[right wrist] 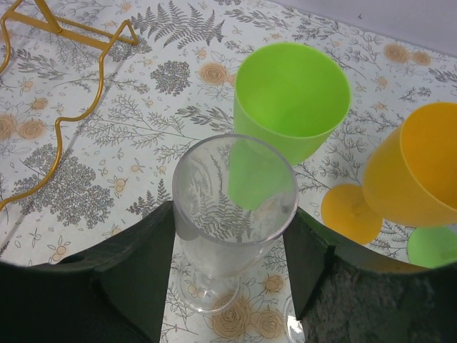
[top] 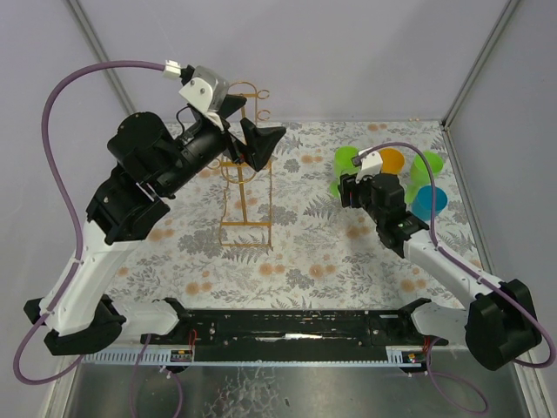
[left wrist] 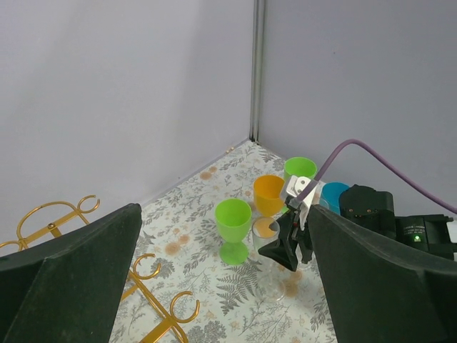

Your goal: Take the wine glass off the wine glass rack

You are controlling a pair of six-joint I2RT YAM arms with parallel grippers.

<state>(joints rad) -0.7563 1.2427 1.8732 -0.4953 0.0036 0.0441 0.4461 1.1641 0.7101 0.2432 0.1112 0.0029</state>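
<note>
**A robot test cell, not a home**

I work in a lab-style cell: bare grey wall panels (top: 305, 52) meet at metal corner posts (left wrist: 255, 71), a black mounting rail (top: 261, 324) spans the near edge, purple cables (top: 122, 63) loop about (only the floral tablecloth (top: 313, 261) looks homely).

One wine glass rack (top: 246, 198). Six stemmed cups in all: two clear wine glasses (right wrist: 232, 207), two green, the near green cup (left wrist: 233, 214) and the far green cup (left wrist: 300, 168), one orange cup (left wrist: 269, 194) and one blue cup (left wrist: 333, 194).
</note>
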